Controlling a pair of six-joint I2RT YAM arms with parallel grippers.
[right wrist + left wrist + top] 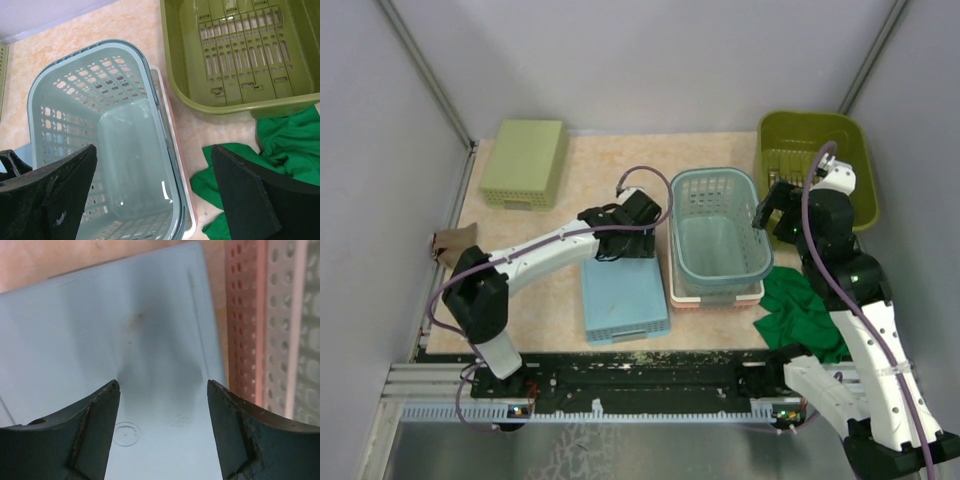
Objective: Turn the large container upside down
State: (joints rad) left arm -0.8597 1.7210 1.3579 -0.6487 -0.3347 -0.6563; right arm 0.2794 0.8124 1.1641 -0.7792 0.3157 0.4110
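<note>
The large olive-green container (796, 136) stands upright, open side up, at the back right corner of the table. In the right wrist view its slotted base (240, 55) shows and it is empty. My right gripper (776, 214) is open and empty. It hovers between the container and the teal basket, above the basket's right rim (154, 150), and touches neither. My left gripper (622, 240) is open and empty, just above a flat light-blue tray (100, 330).
A teal lattice basket (715, 178) sits in a pink and white tray (720, 299) at centre right. A green cloth (802, 312) lies in front of the container. A pale-green tray (525, 162) lies at the back left. The light-blue tray (625, 305) lies near the front.
</note>
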